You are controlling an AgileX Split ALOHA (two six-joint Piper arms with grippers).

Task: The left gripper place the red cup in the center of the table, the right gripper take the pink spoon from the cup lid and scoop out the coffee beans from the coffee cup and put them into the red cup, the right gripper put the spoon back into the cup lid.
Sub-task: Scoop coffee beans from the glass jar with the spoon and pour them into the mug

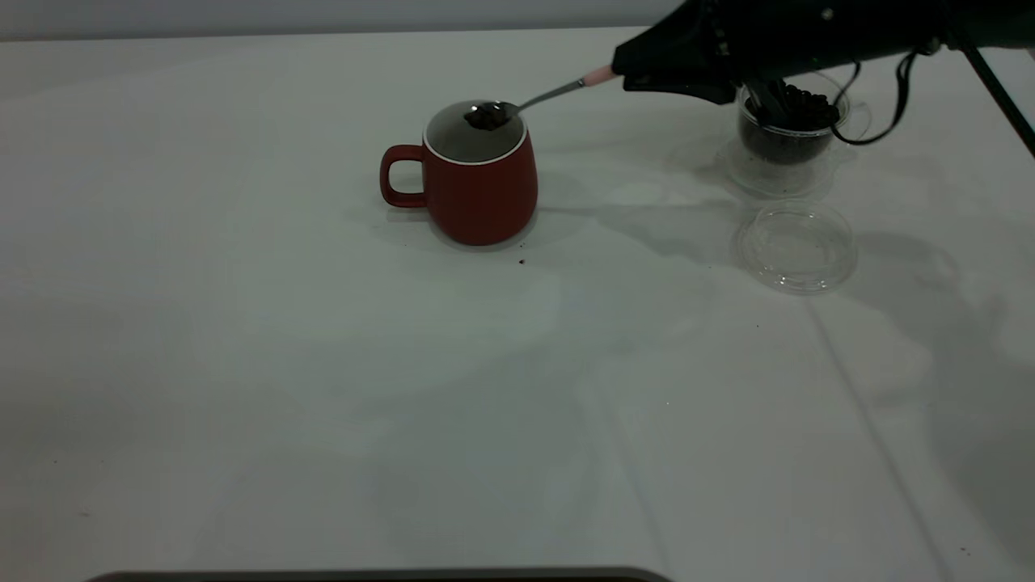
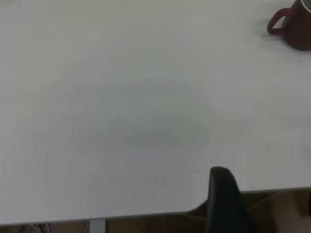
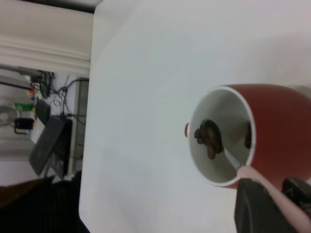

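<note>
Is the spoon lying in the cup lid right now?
No. The cup lid sits bare on the table, while the right tool holds the pink spoon over the red cup.

This looks like a robotics lab or test room, not a home or café. A large plain white surface (image 1: 323, 364) with rounded corners fills the exterior view, against a bare grey wall at 12 o'clock. A black robot arm (image 1: 808, 36) with thin black cables (image 1: 897, 105) reaches in from 1 o'clock. In the right wrist view, beyond the surface's edge, tangled wires (image 3: 53, 87), small electronic gear (image 3: 22, 121) and a dark flat device (image 3: 48, 145) stand in a cluttered corner.
</note>
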